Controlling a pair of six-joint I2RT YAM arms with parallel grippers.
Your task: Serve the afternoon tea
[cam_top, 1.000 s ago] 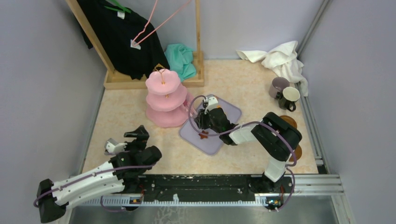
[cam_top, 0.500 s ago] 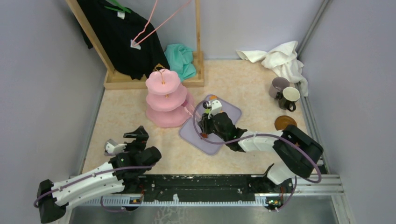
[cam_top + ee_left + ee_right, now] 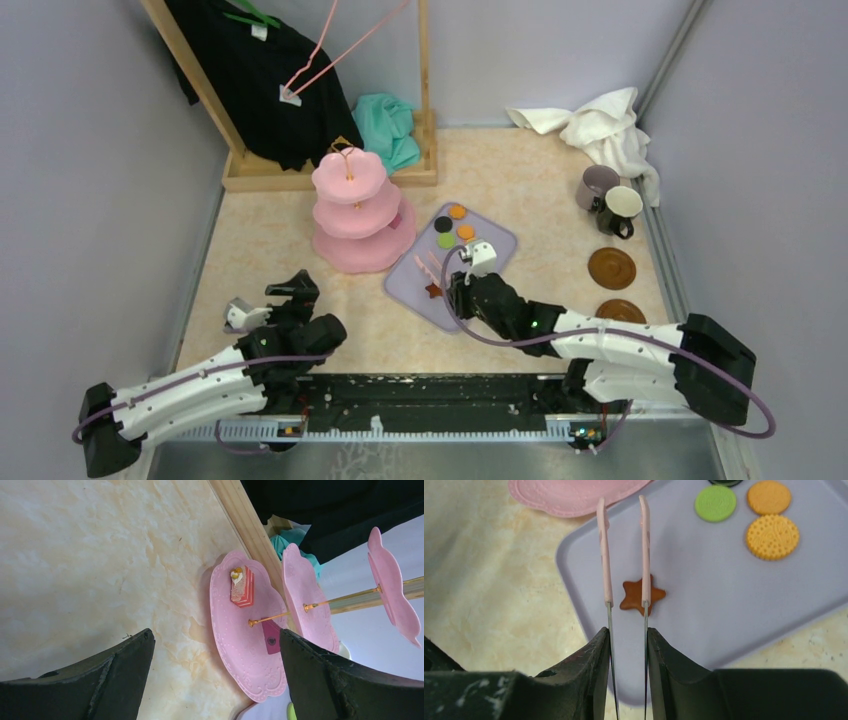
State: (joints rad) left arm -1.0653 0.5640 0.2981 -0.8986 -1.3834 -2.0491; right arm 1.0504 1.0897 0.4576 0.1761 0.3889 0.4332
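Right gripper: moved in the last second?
Yes. The right gripper, shut on the pink tongs, has drawn back from the pink stand's side to over the near part of the lilac tray.

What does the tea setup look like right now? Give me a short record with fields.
Stand: pink three-tier stand, upright, left of the lilac tray; cake slice on bottom tier
Tray: brown star, green round, black round, three orange rounds
Right fingers: closed on pink tongs, over the star
Left fingers: open, empty
Mugs: mauve mug and cream mug at far right
Saucers: two brown saucers, bare, near right edge
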